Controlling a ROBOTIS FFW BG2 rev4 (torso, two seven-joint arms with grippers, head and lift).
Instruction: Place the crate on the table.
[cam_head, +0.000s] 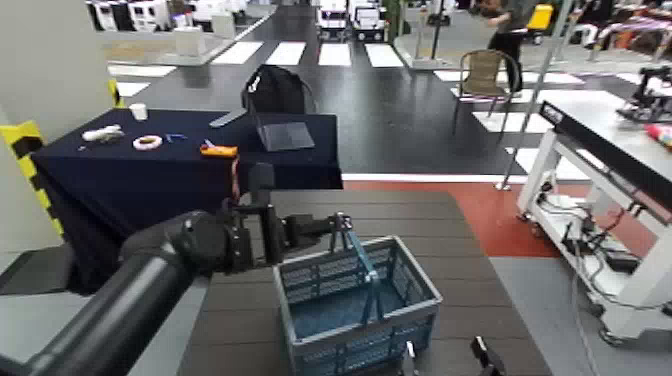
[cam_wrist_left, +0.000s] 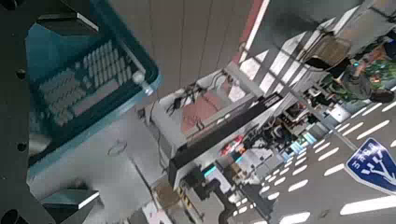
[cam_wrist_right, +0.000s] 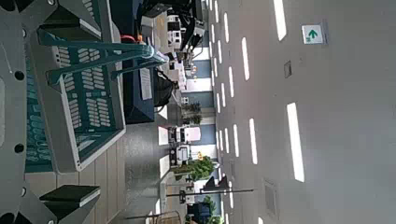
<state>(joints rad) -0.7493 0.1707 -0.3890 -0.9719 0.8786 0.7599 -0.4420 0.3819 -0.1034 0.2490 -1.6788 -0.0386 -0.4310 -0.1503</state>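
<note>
item: crate (cam_head: 357, 307), blue-grey plastic, lattice sides, thick rim, thin teal swing handle (cam_head: 362, 262) raised upright over its middle. position: standing on the dark slatted surface (cam_head: 452, 250), at the near end, roughly central across its width; base flat on the slats, interior empty as far as visible.

item: left tool (cam_head: 338, 226), on the black left arm reaching across from the near left. position: at the top of the raised handle, over the far rim of the crate. its fingers sit right at the handle, but they are wide open, not closed round it. the left wrist view shows a corner of the crate (cam_wrist_left: 89, 79) below the tool's dark finger parts, with the floor beyond.

item: right tool (cam_head: 445, 357), only two dark tips visible at the near edge of the head view, just beside the crate's near right corner. in the right wrist view its two fingers (cam_wrist_right: 67, 195) stand wide apart, with the crate's rim and wall (cam_wrist_right: 79, 98) between them; no grip on it can be seen.

item: navy-draped surface (cam_head: 150, 175), beyond the slatted one, to the left, carrying a tape roll (cam_head: 147, 142), an orange tool (cam_head: 219, 151) and a laptop (cam_head: 284, 134).

item: white-framed workbench (cam_head: 600, 150), to the right, well apart.
</note>
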